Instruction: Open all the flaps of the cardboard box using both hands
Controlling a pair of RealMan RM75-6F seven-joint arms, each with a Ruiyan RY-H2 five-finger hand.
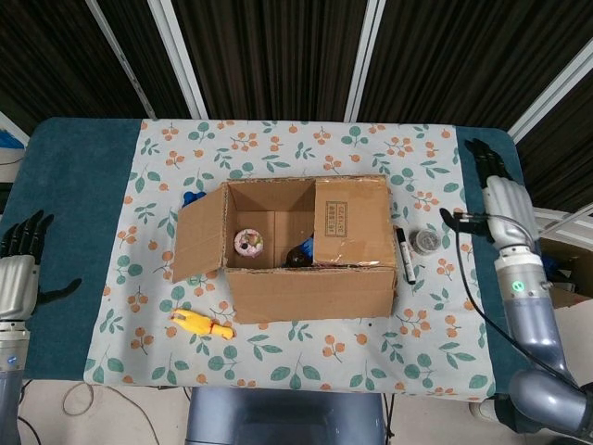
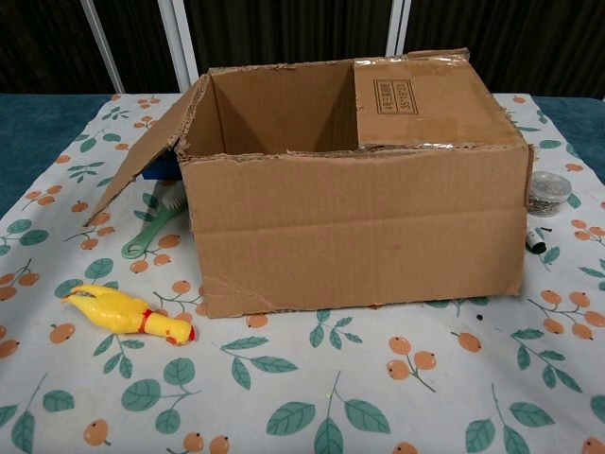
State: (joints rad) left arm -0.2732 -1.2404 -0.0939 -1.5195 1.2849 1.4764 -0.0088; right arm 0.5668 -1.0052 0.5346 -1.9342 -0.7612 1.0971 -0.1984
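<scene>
Cardboard box [image 1: 310, 269] in the middle of the surface [image 1: 83, 185], one only, on a cloth [image 1: 278, 144] printed with orange fruit and green leaves. Left flap [image 1: 199, 234] swung outward and hanging down over the cloth; right flap [image 1: 352, 222] lying flat across the right part of the opening, printed label facing up. Near wall upright, with no flap visible above it in the chest view. Inside the box, two things visible from the head view: one pink and white round object [image 1: 248, 243] and one dark rounded object [image 1: 298, 257] partly under the closed flap.

Outside the box, on the cloth: one yellow rubber chicken [image 1: 201, 324] near the front left corner, apart from the box; one black marker [image 1: 405, 255] just beside the right wall; one small round jar [image 1: 426, 241] right of the marker; one green brush [image 2: 151, 230] by the left wall, under the hanging flap, seen only from the chest view; something blue [image 1: 192, 197] behind the left flap, too hidden to name.

Two robot hands, both well apart from the box, seen only in the head view. Left robot hand [image 1: 23, 236] at the far left edge of the surface, released, fingers spread and holding nothing. Right robot hand [image 1: 491, 167] at the far right edge, fingers stretched away from the camera, likewise released and touching nothing on the cloth.
</scene>
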